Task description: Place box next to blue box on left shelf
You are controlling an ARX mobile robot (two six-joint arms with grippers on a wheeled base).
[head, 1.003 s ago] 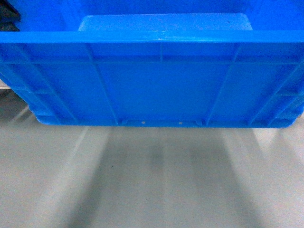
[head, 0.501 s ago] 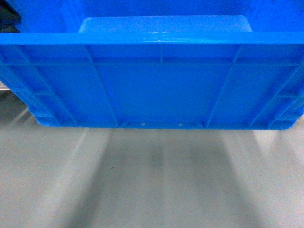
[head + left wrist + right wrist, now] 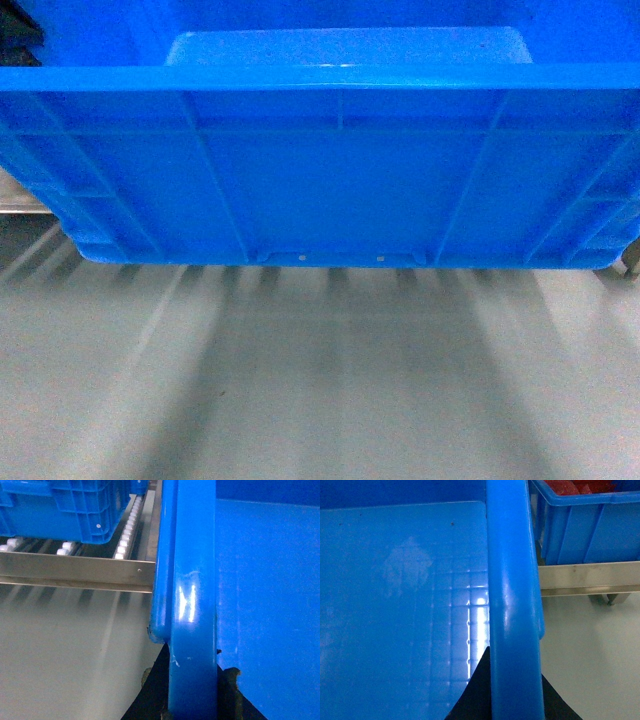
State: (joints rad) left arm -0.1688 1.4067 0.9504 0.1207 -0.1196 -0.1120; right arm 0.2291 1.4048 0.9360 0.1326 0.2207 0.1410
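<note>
The box, a large bright-blue ribbed crate, fills the upper half of the head view and hangs above the grey floor. My left gripper is shut on its left rim, one dark finger on each side. Around the right rim, my right gripper is shut the same way. The left shelf, with rows of white rollers behind a steel front rail, lies just ahead on the left. On it stands the blue box, left of the held crate's front corner.
On the right, another blue bin holding red things sits on a steel rail with a foot under it. Grey floor spreads below the crate.
The crate keeps its place in the head view. A steel rail at the left edge, a foot at the right and dark stripes under the crate have come into view; the floor looks streaked.
</note>
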